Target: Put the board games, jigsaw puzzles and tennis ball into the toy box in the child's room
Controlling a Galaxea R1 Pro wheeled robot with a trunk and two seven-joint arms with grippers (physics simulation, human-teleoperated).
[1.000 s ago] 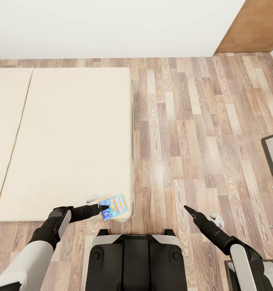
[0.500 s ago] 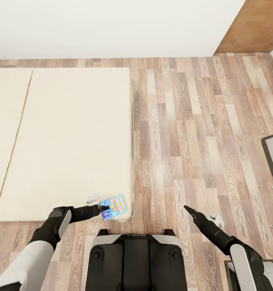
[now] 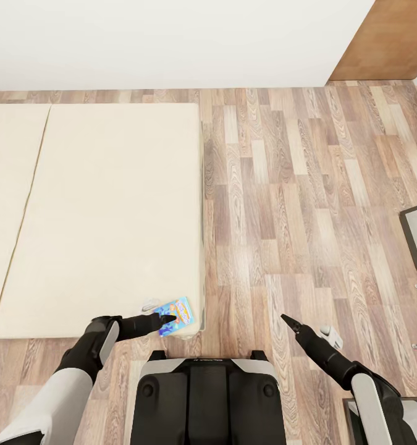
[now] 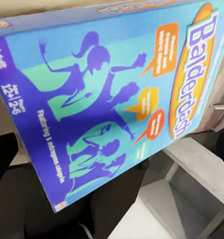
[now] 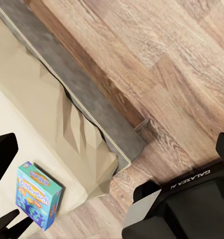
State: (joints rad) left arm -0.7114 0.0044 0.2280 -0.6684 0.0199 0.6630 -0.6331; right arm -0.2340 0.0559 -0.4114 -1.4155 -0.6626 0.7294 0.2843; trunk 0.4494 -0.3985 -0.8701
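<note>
The blue board game (image 3: 175, 315) lies flat at the near corner of the bed (image 3: 103, 216), right at the mattress edge nearest the robot's base (image 3: 205, 395). The left gripper (image 3: 167, 318) reaches over it from the side, its dark fingertips lying over the box's near half. In the left wrist view the box (image 4: 107, 94) sits close in front of the fingers (image 4: 2, 154), its lid lettered "Balderdash" above purple silhouettes, and a dark finger edge shows at each side of it; whether the pads are pressing on the box or just hovering over it cannot be told from these views.

The right gripper (image 3: 286, 320) hangs over the wood floor (image 3: 307, 185), well apart from the bed, its fingers standing wide apart, open and empty. In its wrist view the board game (image 5: 38, 195) rests on the cream mattress (image 5: 27, 134) near one finger (image 5: 2, 152), beside the bed corner.
</note>
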